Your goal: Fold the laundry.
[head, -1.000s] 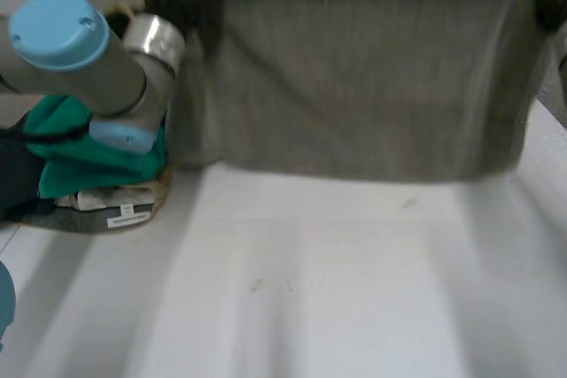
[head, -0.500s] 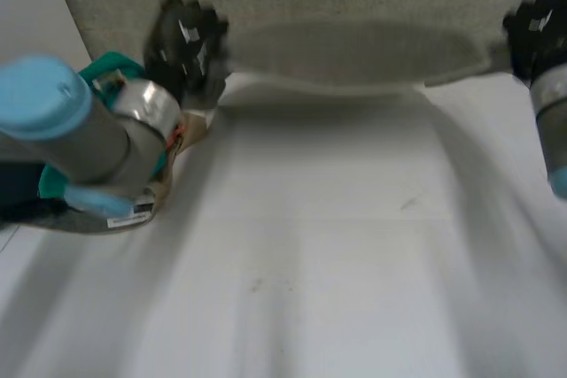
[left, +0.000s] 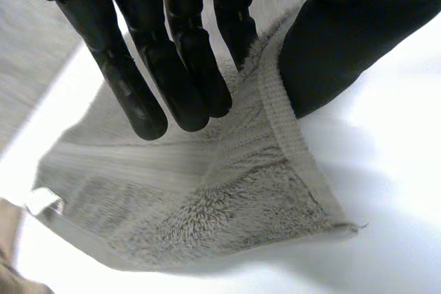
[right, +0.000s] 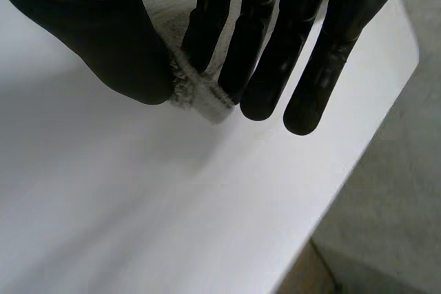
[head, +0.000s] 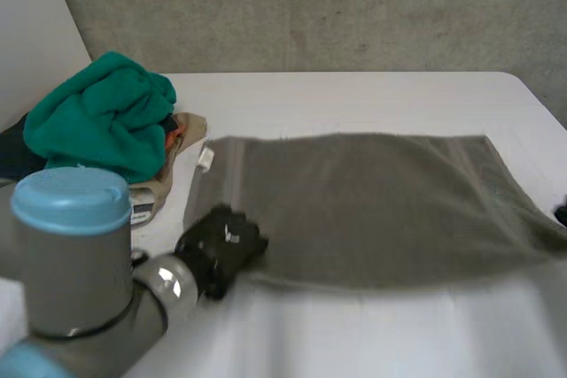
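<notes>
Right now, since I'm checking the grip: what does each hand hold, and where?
The grey terry towel: left hand pinches the edge by its near-left corner, right hand its near-right corner.

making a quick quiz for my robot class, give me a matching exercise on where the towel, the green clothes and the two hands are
1 grey towel
2 green clothes
3 left hand
4 right hand

a pinches the towel's near right corner
b heaped at the left of the table
c spread out on the table
d pinches the towel's near left corner

Pairs: 1-c, 2-b, 3-d, 4-a
</notes>
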